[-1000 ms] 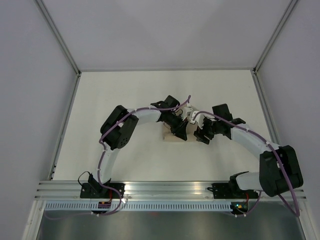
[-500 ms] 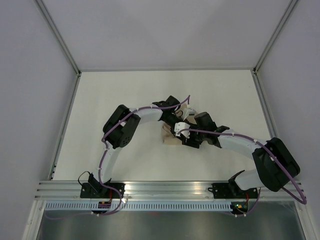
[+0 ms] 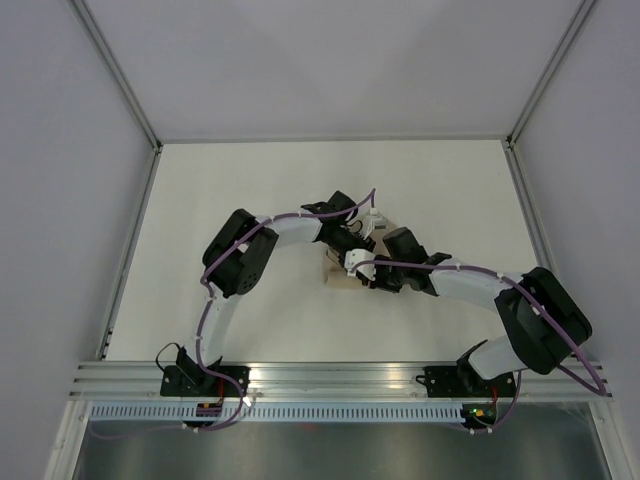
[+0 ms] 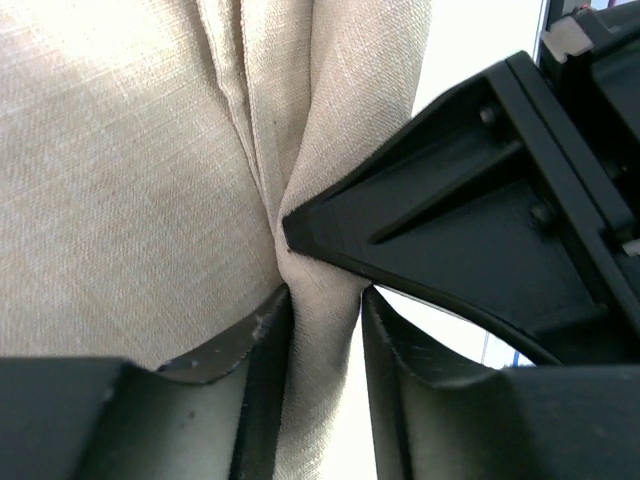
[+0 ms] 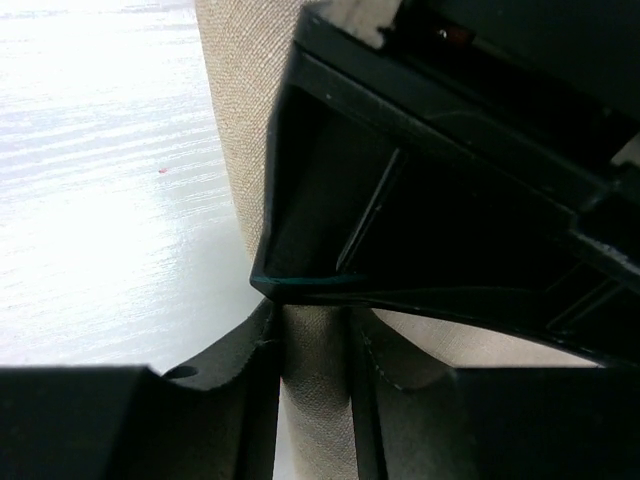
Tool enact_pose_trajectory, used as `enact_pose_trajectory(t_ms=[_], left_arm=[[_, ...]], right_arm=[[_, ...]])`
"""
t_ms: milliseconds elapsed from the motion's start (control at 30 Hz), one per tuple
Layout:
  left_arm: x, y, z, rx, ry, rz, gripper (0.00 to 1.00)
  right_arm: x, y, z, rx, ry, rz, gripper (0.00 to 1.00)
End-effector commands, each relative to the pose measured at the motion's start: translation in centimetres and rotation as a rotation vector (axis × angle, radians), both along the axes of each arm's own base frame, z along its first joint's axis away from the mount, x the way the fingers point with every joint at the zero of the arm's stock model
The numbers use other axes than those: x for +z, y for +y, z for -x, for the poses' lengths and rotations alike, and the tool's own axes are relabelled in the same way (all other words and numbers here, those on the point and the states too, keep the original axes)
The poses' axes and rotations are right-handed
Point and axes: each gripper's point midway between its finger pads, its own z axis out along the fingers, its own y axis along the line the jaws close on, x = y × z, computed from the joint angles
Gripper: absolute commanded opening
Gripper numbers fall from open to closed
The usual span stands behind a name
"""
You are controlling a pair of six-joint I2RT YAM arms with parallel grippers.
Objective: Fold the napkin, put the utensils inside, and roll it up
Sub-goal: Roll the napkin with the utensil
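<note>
Near the middle of the white table (image 3: 230, 190), bunched small and mostly hidden under both black arms: a thin tan-beige woven cloth napkin (image 3: 333, 277). Pinched by the left gripper (image 4: 325, 325) on a raised ridge of fabric, now held only loosely between its two dark fingers (image 4: 250, 370). Pinched as well by the right gripper (image 5: 313, 350), closed on a narrow strip of the same cloth, tip to tip with the other one and nearly touching it. No sign of the dark stick-like utensils in any view; perhaps wrapped inside, but impossible to tell.

Most likely the rolling, or a late fold, judging from such a compact bundle. To do it well:

- Move both pinches together, at equal height and equal speed, to avoid stretching or twisting the ridge between them.
- Lift only slightly off the table, then carry the held edge over in one smooth arc.
- Do not pull the two pinches apart: too easy to lose thin, soft fabric from so narrow a grip.
- Mind the crowded fingertips, with very little room for sideways error before a collision.
- Release only after laying the cloth down flat, then press lightly to set the roll.
</note>
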Motion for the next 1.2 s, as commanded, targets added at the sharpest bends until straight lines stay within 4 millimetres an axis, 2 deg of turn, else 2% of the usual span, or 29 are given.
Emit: enact_pose_trajectory(t_ms=[0,133,300,333,367,400,433,467,533,567,600,633,667,700,733,800,833,867,1033,1100,1133,1167], left_arm=[[-1.5,1.9,0.3,0.071,0.021,-0.102,0.42],[1.8,1.6,-0.7,0.102,-0.010,-0.021,0.46],[4.5,2.4,-2.6,0.195,-0.079,0.014,0.49],[5.1,2.3,-3.1,0.213,-0.093,0.037,0.52],[6.0,2.7,-3.2,0.229,-0.110,0.049,0.59],[6.1,2.9,-3.6,0.260,-0.126,0.042,0.67],[6.1,3.1,-3.7,0.266,-0.141,0.052,0.66],[7.2,3.2,-3.7,0.276,-0.171,0.070,0.66],[7.5,3.6,-4.6,0.333,-0.228,0.053,0.65],[7.5,3.9,-4.7,0.347,-0.249,0.059,0.64],[8.4,4.4,-5.5,0.401,-0.299,0.055,0.63],[7.8,5.0,-5.2,0.420,-0.306,0.041,0.63],[8.2,5.1,-5.6,0.441,-0.342,0.055,0.63],[8.5,5.6,-6.7,0.510,-0.385,0.046,0.63],[8.6,6.3,-6.3,0.531,-0.402,0.051,0.63],[10.0,6.9,-7.1,0.596,-0.473,0.082,0.64],[9.3,7.6,-6.8,0.614,-0.478,0.063,0.64],[9.8,7.8,-7.4,0.641,-0.516,0.078,0.64],[9.5,9.6,-6.7,0.699,-0.574,0.084,0.64],[9.7,9.7,-6.6,0.703,-0.630,0.090,0.62],[9.0,9.9,-6.0,0.692,-0.646,0.079,0.62],[9.6,9.4,-5.3,0.687,-0.698,0.088,0.62]], right_arm=[[-1.5,-0.3,0.4,-0.005,0.056,0.034,0.18],[-1.7,0.0,1.5,0.030,0.140,0.017,0.14],[-1.6,0.0,1.3,0.047,0.245,-0.015,0.13],[-1.7,-0.1,1.9,0.053,0.288,-0.013,0.13],[-1.2,0.0,1.3,0.064,0.297,-0.035,0.13],[-1.6,0.0,1.4,0.068,0.334,-0.036,0.12],[-1.3,-0.3,1.2,0.063,0.363,-0.038,0.13],[-1.3,-0.3,1.2,0.077,0.379,-0.041,0.13],[-1.9,-0.6,2.0,0.085,0.468,-0.041,0.12],[-1.5,-0.5,1.3,0.084,0.476,-0.054,0.13],[-2.0,-0.4,1.5,0.103,0.510,-0.061,0.13],[-1.6,-0.6,1.4,0.102,0.543,-0.063,0.13],[-1.6,-0.6,1.4,0.108,0.564,-0.068,0.13],[-2.2,-0.8,1.5,0.117,0.598,-0.065,0.12],[-1.8,-0.9,1.3,0.114,0.625,-0.080,0.13],[-2.3,-1.2,1.7,0.119,0.680,-0.079,0.12],[-2.3,-1.3,1.2,0.112,0.683,-0.084,0.13],[-2.7,-1.4,1.3,0.109,0.700,-0.082,0.13],[-3.0,-1.5,1.2,0.118,0.754,-0.079,0.13],[-3.3,-1.6,1.4,0.113,0.784,-0.076,0.13],[-3.1,-1.5,1.0,0.115,0.781,-0.078,0.13],[-3.4,-1.5,1.1,0.119,0.796,-0.078,0.13]])
